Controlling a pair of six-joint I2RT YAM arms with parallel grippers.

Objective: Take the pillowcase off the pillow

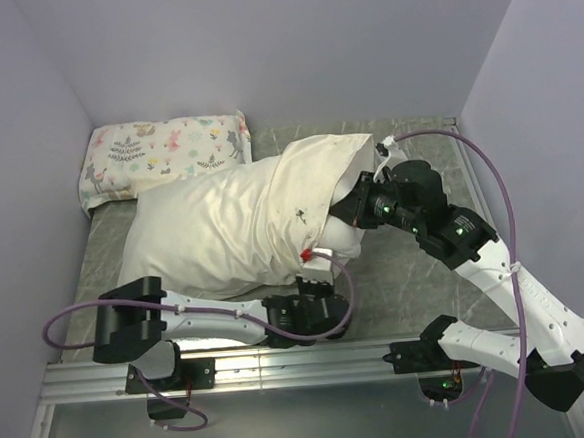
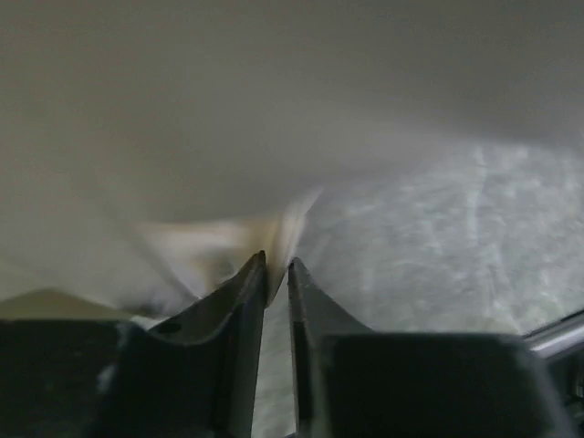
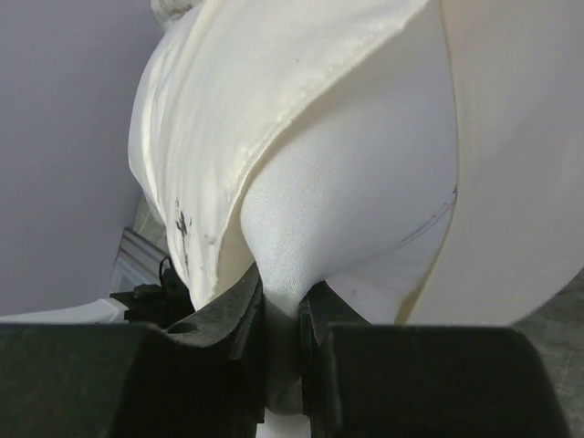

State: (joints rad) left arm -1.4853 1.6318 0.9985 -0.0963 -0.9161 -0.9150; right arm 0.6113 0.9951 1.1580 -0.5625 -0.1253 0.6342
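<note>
pillow [image 3: 365,210] between right gripper [image 3: 281,299] fingers

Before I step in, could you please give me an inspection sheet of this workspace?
Surface: grey stone-patterned table, bare patch right of the bedding.
Job's things: cream pillowcase covers most of the white pillow, which shows at the open right end.
Clutter: small floral pillow at the back left.
Grippers: left fingers slightly open at the pillowcase's near edge; right fingers shut on the pillow at the opening.
Cables: right purple cable arcs over the table; left purple cable loops beside its arm.
Surroundings: lavender walls on three sides; metal rail along the near edge.
</note>
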